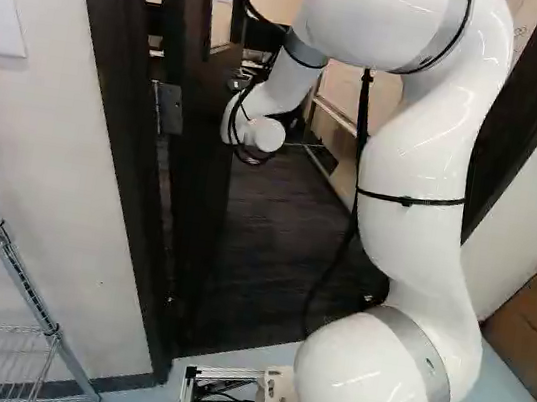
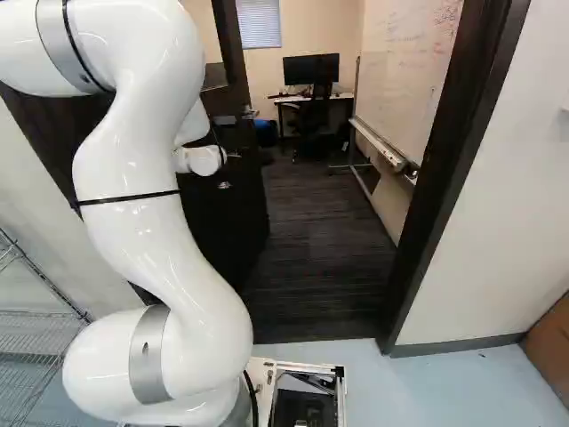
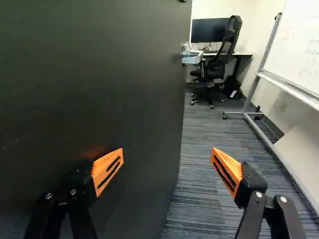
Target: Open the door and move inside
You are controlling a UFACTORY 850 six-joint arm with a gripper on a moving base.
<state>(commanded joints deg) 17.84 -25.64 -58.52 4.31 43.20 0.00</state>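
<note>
door (image 3: 99, 89) ajar, spread claw (image 3: 167, 170) near its edge, chair (image 3: 215, 70) beyond

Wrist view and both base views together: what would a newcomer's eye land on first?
Probably the big white arm, rising right of the middle in the left base view. Next, in the wrist view, the gripper with its orange-padded fingers spread wide, the dark door standing ajar ahead. Beyond it, a mesh-backed office chair and a wheeled whiteboard.
</note>
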